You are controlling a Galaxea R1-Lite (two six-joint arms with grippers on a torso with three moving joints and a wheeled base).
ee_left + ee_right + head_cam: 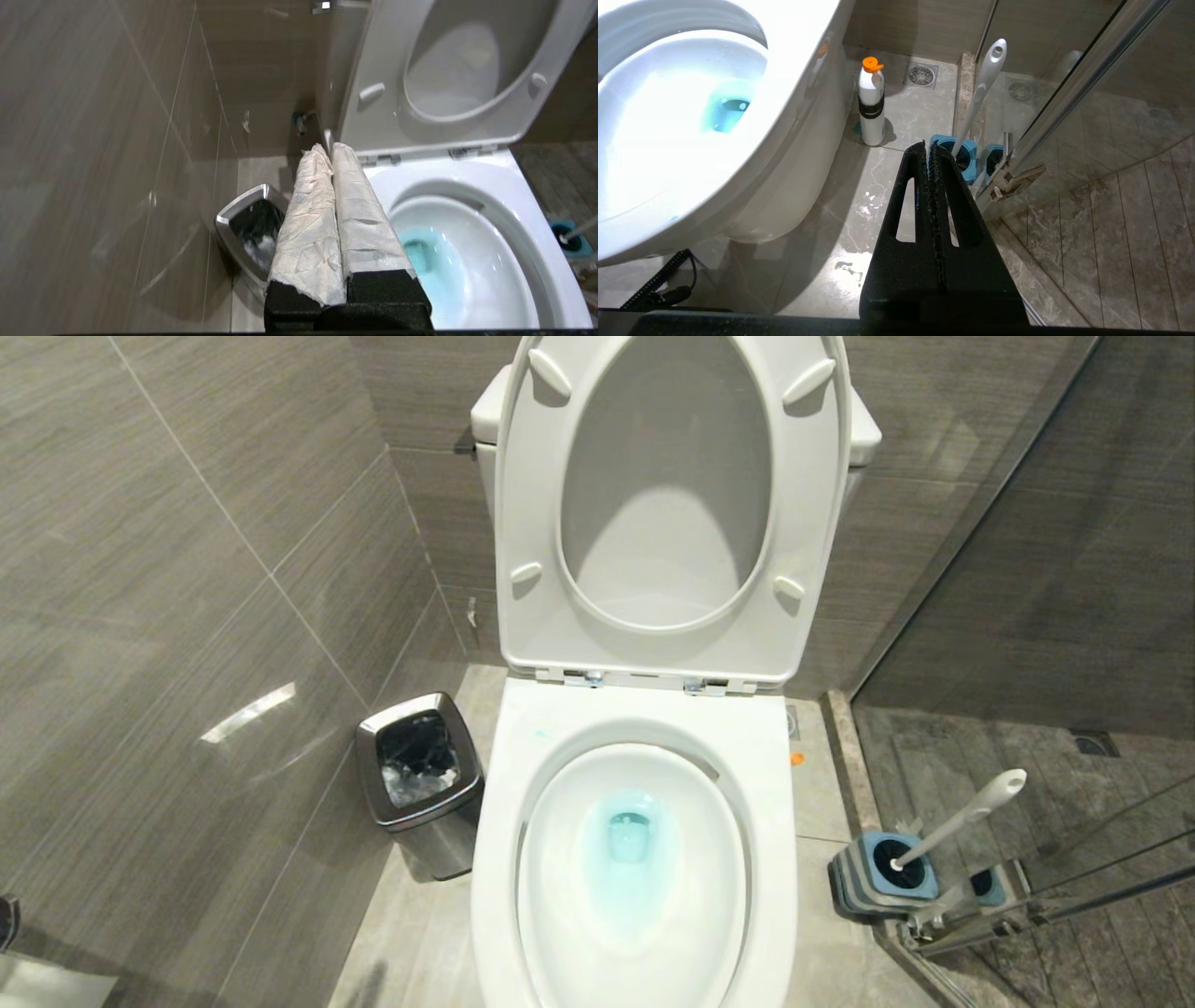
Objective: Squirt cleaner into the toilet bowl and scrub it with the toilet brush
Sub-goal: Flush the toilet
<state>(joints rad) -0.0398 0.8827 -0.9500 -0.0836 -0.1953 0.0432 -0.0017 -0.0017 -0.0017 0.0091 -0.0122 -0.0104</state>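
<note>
We look down on the toilet bowl [738,933], seat and lid raised, with turquoise cleaner [627,859] pooled around its drain. The toilet brush [962,817] stands in its blue holder [882,877] on the floor right of the bowl, beside the glass shower door, handle leaning to the right. A steel bin [420,779] sits on the left by the wall. Our left claw [325,151], its fingers wrapped in white, is closed and empty between bin and bowl. Our right claw [927,147] is closed and empty too, near the brush holder; a white bottle [871,105] with an orange cap stands beside the bowl
</note>
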